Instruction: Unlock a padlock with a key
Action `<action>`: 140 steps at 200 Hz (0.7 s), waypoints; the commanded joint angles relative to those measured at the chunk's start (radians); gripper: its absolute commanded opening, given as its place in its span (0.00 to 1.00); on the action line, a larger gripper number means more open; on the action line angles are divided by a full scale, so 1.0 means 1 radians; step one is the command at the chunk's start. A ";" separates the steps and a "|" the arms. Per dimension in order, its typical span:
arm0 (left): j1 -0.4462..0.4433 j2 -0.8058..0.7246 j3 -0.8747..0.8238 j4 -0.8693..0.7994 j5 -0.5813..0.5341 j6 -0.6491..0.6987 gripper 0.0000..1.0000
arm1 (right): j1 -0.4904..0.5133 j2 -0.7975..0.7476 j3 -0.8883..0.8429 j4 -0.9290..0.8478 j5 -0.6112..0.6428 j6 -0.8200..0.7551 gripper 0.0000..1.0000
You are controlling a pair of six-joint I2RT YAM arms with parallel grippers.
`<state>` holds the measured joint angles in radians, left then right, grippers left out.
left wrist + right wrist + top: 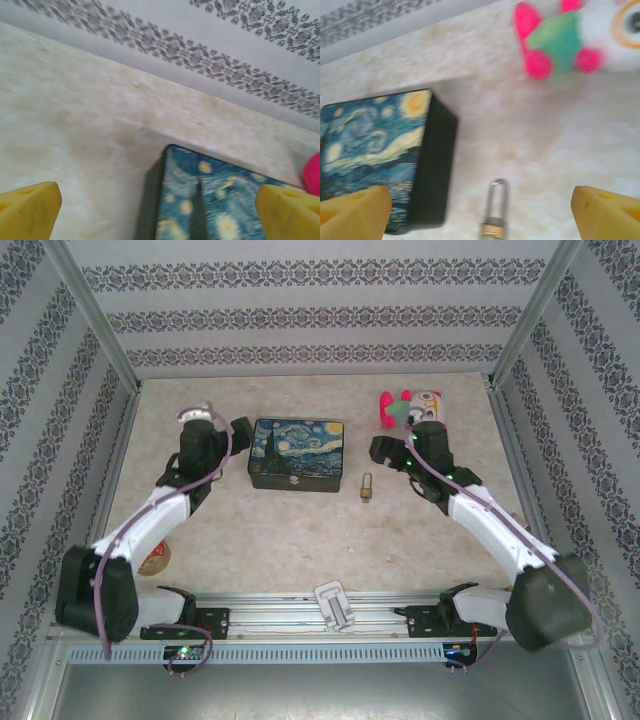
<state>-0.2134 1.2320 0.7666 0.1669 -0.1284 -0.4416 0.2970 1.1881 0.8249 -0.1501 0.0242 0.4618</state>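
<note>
Quick status. Left claw [159, 210] is wide open w/ nothing in it. Its yellow fingers [30, 210] sit at the far edges of the wrist cam, and all that's under the gap is a corner of the tin [200, 200] and bare table [75, 125]. From the top cam it hangs just beside the tin's left end, not touching afaict.

Right claw [479, 212] same deal, spread wide and holding nothing. The padlock [494, 220] lies flat on the table, roughly mid-gap below its fingers, touching neither one. Shackle [498, 195] points away from the arms, w/ the brass body cut off at the bottom edge of the wrist pic. Pic's blurry, so can't tell if the shackle is clicked in or popped.

Top cam: padlock is just right of the tin's front right corner, btw the tin and the right claw. It's close to the tin but apart from it. Key: can't make it out, too small.

Pink/green/white toy [410, 407] sits at the back right of the table, just behind the right claw. Tin has its painted lid on, facing up.
</note>
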 commanded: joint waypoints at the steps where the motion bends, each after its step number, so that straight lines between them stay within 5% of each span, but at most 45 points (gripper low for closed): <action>1: 0.021 -0.117 -0.150 0.047 -0.171 0.191 0.99 | -0.019 -0.078 -0.093 -0.016 0.147 -0.164 0.95; 65: 0.093 -0.271 -0.451 0.324 -0.211 0.452 0.99 | -0.056 -0.202 -0.359 0.346 0.274 -0.474 0.98; 140: 0.149 0.056 -0.539 0.869 -0.024 0.466 0.99 | -0.228 -0.057 -0.569 0.887 0.159 -0.492 0.98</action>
<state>-0.0841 1.1870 0.2245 0.7506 -0.2234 -0.0078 0.1024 1.0786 0.3157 0.4603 0.2298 -0.0071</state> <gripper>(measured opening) 0.992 0.981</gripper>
